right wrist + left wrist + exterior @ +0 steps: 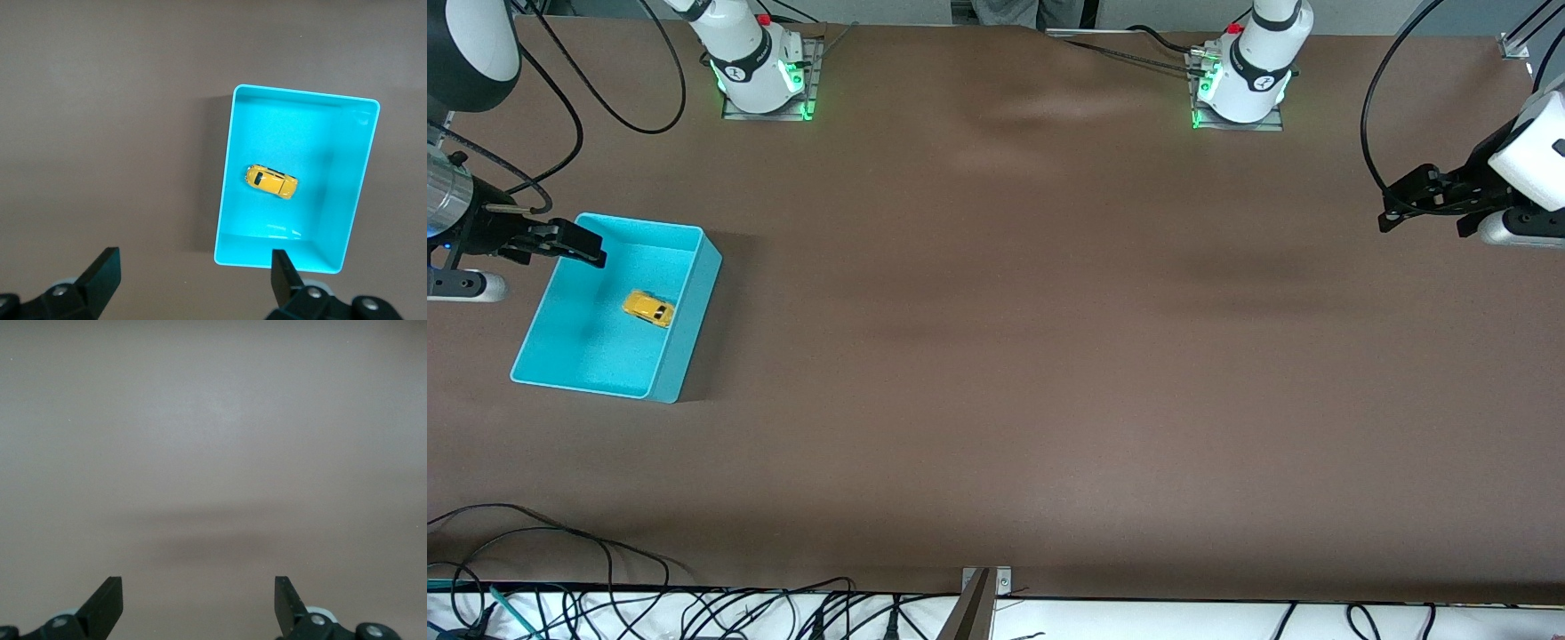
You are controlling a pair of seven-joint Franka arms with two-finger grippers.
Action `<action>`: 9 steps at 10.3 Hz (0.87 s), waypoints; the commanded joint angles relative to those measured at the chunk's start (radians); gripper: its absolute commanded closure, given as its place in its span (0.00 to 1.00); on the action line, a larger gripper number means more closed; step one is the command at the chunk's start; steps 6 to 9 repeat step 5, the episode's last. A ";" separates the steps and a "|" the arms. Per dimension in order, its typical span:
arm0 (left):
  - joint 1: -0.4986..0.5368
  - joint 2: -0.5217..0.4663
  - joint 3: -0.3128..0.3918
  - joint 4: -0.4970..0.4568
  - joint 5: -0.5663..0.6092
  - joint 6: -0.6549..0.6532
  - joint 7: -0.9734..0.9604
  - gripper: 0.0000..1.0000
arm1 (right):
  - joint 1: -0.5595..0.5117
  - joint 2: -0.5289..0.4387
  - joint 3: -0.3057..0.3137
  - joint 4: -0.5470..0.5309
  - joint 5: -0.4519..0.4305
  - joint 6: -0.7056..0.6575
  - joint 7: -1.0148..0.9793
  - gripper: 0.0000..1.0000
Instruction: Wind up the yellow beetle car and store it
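The car (647, 308) is sitting in the bin (680, 347), so storing looks done. The right gripper (578, 246) is hanging spread and empty over the bin's edge; the left gripper (1427, 200) is waiting spread over bare table.

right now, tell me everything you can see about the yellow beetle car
The yellow beetle car is a tiny orange-yellow toy with a rounded, glossy body and dark windows. It sits upright on the floor of the turquoise bin, roughly in the middle, angled diagonally to the walls and touching none of them. Nothing holds it: the right gripper hangs open above the bin's edge, well clear of the car.
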State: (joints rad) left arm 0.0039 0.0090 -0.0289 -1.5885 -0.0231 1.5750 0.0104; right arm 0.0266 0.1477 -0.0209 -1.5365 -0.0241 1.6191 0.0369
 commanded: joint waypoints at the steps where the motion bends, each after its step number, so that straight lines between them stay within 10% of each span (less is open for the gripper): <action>1: 0.008 0.017 -0.005 0.035 -0.018 -0.010 -0.003 0.00 | -0.020 -0.027 0.026 -0.025 -0.010 0.018 0.015 0.00; 9: 0.008 0.017 -0.005 0.035 -0.018 -0.010 -0.001 0.00 | -0.020 -0.024 0.030 -0.025 -0.010 0.016 0.015 0.00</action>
